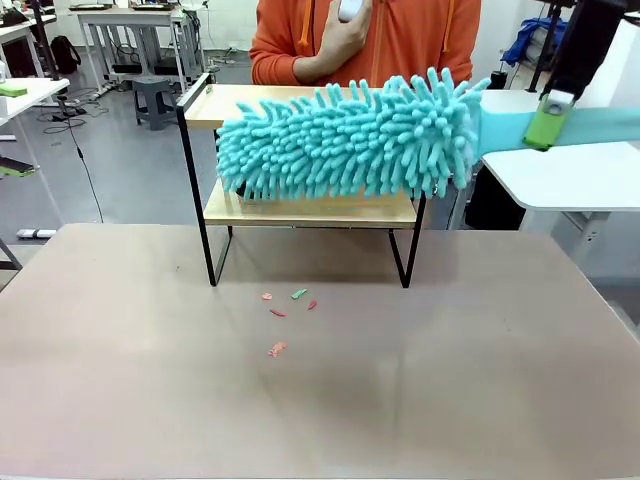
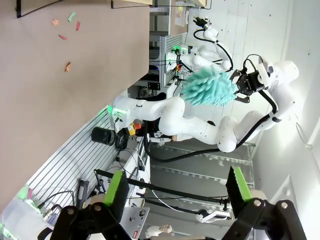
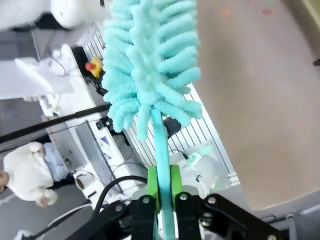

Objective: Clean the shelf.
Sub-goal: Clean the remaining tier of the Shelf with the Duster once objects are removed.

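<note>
The shelf (image 1: pixel 226 103) stands at the far middle of the table, two light wooden boards in a thin black frame. A fluffy teal duster (image 1: pixel 345 140) lies crosswise in front of it, covering the gap between the boards and most of the top board. My right gripper (image 1: pixel 546 120) is at the upper right, shut on the duster's teal handle (image 3: pixel 162 165); the head (image 3: pixel 150 60) fans out beyond the fingers. My left gripper (image 2: pixel 177 200) is open with nothing between its green pads (image 2: pixel 118 192), well away from the shelf.
Small red and green scraps (image 1: pixel 288 305) lie on the brown table (image 1: pixel 450 380) just in front of the shelf's legs. A person in an orange top (image 1: pixel 410 40) stands behind the shelf, one hand raised to the chest. White tables (image 1: pixel 570 175) flank the far right.
</note>
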Motion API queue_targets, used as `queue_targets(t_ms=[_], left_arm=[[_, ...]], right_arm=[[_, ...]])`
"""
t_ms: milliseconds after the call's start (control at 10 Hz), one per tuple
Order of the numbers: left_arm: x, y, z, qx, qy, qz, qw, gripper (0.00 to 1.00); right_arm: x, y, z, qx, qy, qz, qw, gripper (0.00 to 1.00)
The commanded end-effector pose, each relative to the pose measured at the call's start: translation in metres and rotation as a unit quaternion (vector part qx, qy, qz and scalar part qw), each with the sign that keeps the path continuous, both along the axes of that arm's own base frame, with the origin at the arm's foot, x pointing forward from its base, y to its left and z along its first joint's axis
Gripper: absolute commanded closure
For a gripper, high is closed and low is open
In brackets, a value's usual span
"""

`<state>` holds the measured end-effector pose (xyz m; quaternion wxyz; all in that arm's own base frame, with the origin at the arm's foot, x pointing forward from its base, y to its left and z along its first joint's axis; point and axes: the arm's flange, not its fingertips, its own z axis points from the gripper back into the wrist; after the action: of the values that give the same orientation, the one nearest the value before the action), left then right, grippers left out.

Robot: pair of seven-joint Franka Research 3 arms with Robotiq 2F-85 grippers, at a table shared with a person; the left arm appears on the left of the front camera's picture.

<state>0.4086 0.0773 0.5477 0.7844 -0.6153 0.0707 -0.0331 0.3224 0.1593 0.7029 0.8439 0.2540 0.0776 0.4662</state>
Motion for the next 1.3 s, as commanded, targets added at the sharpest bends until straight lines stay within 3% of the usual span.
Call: queue_targets(t_ms=[0, 200, 600, 700, 1200], left_arm=[[-0.002, -0.001, 0.003, -0.009, -0.004, 0.000, 1.000, 0.00], [-0.002, -0.001, 0.003, -0.009, -0.004, 0.000, 1.000, 0.00], [-0.002, -0.001, 0.003, -0.009, -0.004, 0.000, 1.000, 0.00], [-0.002, -0.001, 0.003, -0.009, -0.004, 0.000, 1.000, 0.00], [-0.002, -0.001, 0.003, -0.009, -0.004, 0.000, 1.000, 0.00]], right_arm=[[0.004, -0.032, -0.007, 0.074, -0.006, -0.068, 0.995, 0.88], [0.010, -0.107, -0.025, 0.174, -0.018, -0.226, 0.958, 0.88], [-0.001, -0.159, -0.076, 0.196, -0.033, -0.354, 0.914, 0.88], [0.014, -0.176, -0.055, 0.180, -0.004, -0.302, 0.936, 0.88], [0.010, -0.175, -0.061, 0.181, -0.007, -0.308, 0.934, 0.88]])
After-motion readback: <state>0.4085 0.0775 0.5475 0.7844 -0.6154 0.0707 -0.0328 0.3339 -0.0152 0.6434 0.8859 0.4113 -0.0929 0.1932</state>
